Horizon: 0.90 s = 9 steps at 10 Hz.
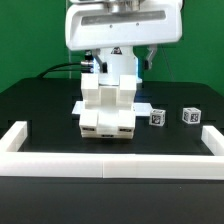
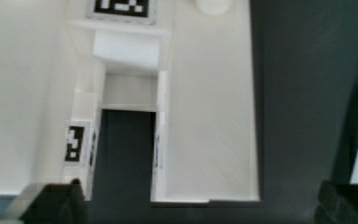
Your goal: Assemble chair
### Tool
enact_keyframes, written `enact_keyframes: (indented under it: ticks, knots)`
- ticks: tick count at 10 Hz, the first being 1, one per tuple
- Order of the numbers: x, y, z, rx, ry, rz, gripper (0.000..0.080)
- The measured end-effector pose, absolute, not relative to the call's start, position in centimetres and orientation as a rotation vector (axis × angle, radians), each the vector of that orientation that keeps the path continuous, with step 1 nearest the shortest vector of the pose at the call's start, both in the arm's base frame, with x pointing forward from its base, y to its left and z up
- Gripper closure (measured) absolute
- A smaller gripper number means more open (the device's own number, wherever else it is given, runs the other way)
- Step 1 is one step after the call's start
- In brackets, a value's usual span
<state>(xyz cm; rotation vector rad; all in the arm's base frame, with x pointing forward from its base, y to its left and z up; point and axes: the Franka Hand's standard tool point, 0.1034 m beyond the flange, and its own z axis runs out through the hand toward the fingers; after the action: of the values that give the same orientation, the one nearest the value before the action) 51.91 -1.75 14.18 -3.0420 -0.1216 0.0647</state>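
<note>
Long white border rail, blocky white plastic chair, matte black table

No words, numbers or brand names can be read here. The only signs are square black-and-white tags, patterns rather than writing, and a triangular label on the robot's base. Some tags are on the chair, and others on two small white blocks on the desk.
</note>
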Motion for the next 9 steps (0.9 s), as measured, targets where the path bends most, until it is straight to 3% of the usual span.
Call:
enact_keyframes:
  ticks: [2, 4, 7, 9]
  knots:
    - [51.6, -2.5, 14.7, -3.042, -0.099, 0.053, 0.0150]
    - [50.9, -4.2, 13.7, -3.063, -0.056, 0.003, 0.0150]
    - [51.0, -3.9, 13.6, -3.061, -0.064, 0.014, 0.0150]
    - [51.0, -4.1, 12.0, -3.071, -0.070, 0.033, 0.0150]
